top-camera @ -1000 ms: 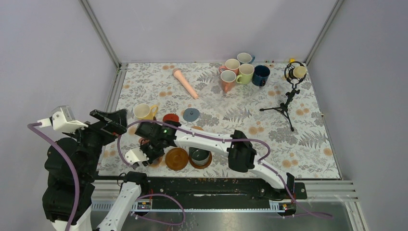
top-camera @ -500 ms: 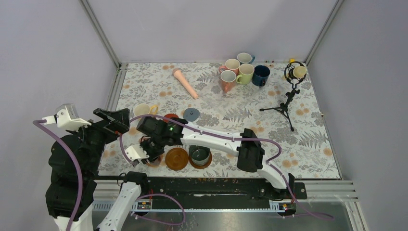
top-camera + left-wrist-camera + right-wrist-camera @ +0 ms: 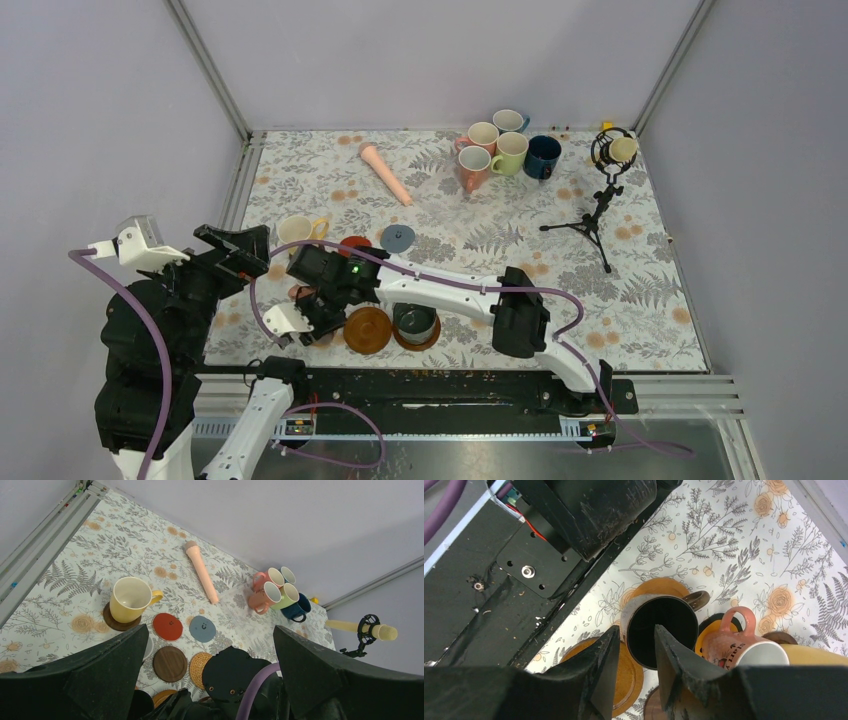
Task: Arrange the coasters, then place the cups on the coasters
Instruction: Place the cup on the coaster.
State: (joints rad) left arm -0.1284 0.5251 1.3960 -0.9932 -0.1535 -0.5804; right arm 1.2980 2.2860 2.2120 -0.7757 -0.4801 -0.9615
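Observation:
A cream mug with a black inside (image 3: 663, 630) stands on an orange coaster (image 3: 659, 586) near the table's front edge. My right gripper (image 3: 634, 632) is open, with one finger outside the mug's rim and one over its inside. Beside it a pink mug (image 3: 744, 650) stands on a black, yellow-rimmed coaster (image 3: 706, 632). A yellow mug (image 3: 131, 598) stands on a dark brown coaster (image 3: 112, 622). Red (image 3: 167, 626), grey-blue (image 3: 202, 628), dark brown (image 3: 170, 663) and tan woven (image 3: 197, 667) coasters lie bare. My left gripper (image 3: 240, 250) hangs open above the left edge, holding nothing.
Several more cups (image 3: 495, 150) cluster at the back. A pink stick (image 3: 386, 172) lies at the back centre and a tripod microphone (image 3: 605, 195) stands at the right. A dark green mug (image 3: 414, 322) stands on a coaster at the front.
The right arm's elbow has swung right and its jaws have spread a little around the mug's rim. The left arm has shifted slightly to the right.

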